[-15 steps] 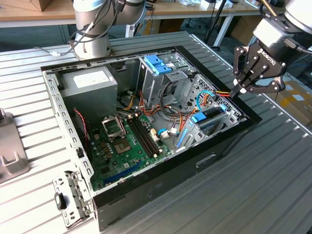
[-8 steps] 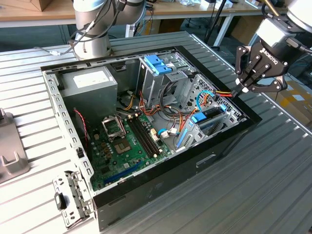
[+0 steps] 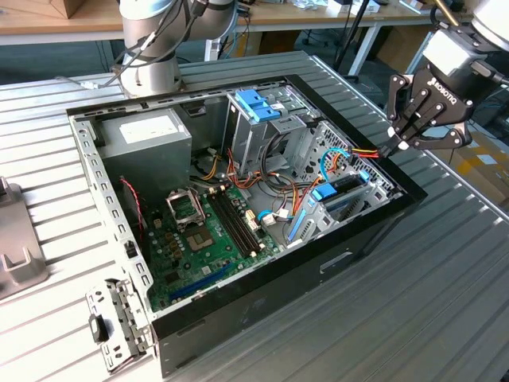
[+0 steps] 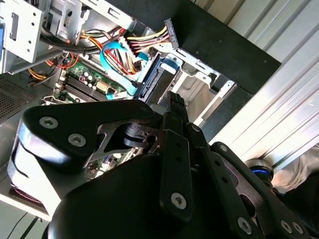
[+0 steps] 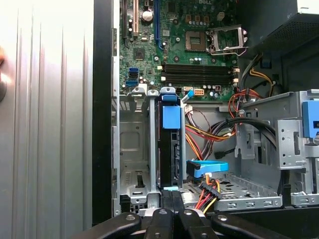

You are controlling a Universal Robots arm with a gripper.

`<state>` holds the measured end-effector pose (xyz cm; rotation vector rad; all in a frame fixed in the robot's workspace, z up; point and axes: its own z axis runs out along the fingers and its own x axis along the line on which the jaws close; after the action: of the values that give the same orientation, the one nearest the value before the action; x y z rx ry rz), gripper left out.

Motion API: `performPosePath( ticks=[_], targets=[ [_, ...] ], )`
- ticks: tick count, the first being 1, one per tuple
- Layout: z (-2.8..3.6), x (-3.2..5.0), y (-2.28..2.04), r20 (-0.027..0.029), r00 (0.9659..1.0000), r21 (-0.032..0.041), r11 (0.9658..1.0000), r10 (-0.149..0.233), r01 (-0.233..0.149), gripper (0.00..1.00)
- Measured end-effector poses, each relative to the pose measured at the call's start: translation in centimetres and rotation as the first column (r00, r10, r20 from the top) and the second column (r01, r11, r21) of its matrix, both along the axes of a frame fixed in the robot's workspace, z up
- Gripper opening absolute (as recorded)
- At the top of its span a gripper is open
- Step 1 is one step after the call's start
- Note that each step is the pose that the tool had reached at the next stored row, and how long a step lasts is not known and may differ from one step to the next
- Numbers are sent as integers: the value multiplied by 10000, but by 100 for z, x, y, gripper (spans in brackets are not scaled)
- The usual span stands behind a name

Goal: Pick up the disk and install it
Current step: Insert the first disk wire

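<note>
Disk (image 5: pixel 170 144) looks seated in its bay, 3 o'clock in case (image 3: pixel 238 318); gripper (image 3: pixel 407 137) closed, empty, just above.

The dark grey hard drive with blue plastic rails (image 5: pixel 170 144) sits edge-on in its metal bay, label hidden.

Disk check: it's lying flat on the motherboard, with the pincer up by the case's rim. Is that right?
Not quite. The disk is not flat on the motherboard. It stands on edge in the metal drive bay beside the board, as the first wrist view shows. The pincer is indeed up by the case's rim.
</note>
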<state>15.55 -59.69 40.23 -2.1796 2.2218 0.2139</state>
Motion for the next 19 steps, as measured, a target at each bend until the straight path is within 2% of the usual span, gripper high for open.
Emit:
performPosePath(
  ticks=[14,19],
  targets=[
    [-3,187,1,-11,10000,0,10000,28,-28,11],
    [-3,189,1,-11,10000,1,10000,27,-27,11]
  ],
)
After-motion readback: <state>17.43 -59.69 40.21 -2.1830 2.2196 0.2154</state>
